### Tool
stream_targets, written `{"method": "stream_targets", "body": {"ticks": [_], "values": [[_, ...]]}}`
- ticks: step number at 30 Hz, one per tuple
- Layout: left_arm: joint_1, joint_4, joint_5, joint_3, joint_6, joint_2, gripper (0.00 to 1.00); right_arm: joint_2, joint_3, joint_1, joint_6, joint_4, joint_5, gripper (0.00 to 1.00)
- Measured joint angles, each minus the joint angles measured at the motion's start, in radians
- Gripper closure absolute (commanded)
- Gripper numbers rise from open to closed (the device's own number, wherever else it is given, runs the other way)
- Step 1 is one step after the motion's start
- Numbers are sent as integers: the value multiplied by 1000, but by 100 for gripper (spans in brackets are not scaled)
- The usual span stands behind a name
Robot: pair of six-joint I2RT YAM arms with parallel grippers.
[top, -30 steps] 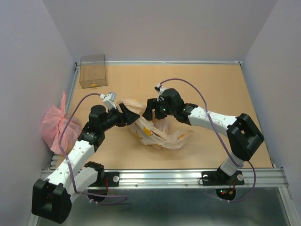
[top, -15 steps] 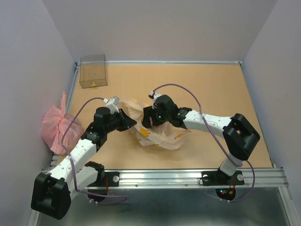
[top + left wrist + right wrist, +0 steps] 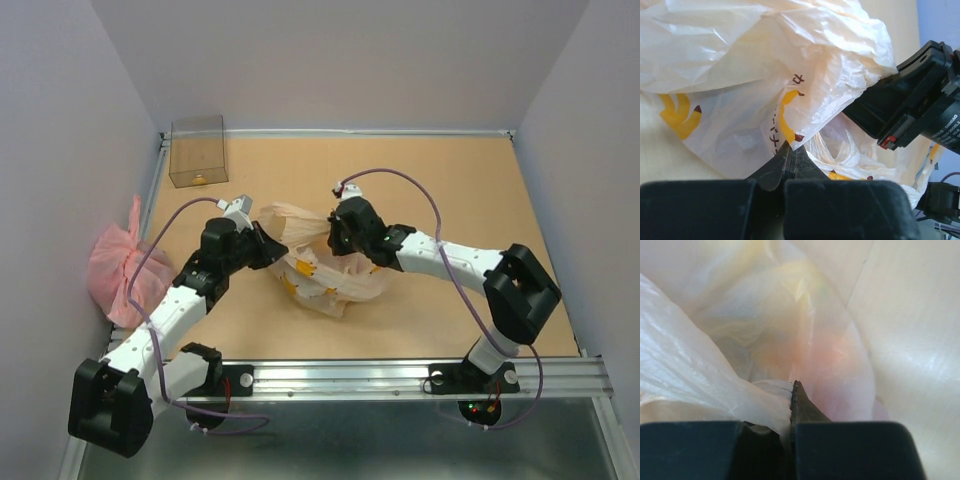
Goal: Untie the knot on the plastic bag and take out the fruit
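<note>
- Peach-cream film, thin, crinkly, translucent, yellow-printed: plastic bag (image 3: 322,282) slumped at mid-scene between the arms.
- Left gripper (image 3: 790,151) clamped tight on its left fold; right gripper (image 3: 792,390) pinched closed on far-top film.
- Pull apart slowly, low and level, to spare the film.
- Knot lost among bunched folds; fruit not plainly seen.

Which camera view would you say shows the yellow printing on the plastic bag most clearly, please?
The left wrist view: the plastic bag fills it, its yellow printing close and sharp. The top external view shows the whole bag but tiny marks; the right wrist view shows only blurred, plain film.
</note>
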Motion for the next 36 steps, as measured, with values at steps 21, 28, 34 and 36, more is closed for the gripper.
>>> {"method": "stream_targets", "body": {"ticks": [21, 28, 34, 36], "values": [[90, 28, 92, 150, 78, 177, 100, -178, 175, -185, 2, -138, -173, 43], [90, 56, 105, 140, 64, 148, 100, -155, 191, -45, 53, -144, -224, 41], [90, 60, 100, 47, 40, 58, 100, -155, 177, 50, 108, -144, -252, 41], [90, 48, 95, 19, 39, 35, 100, -154, 156, 54, 124, -146, -256, 41]]}}
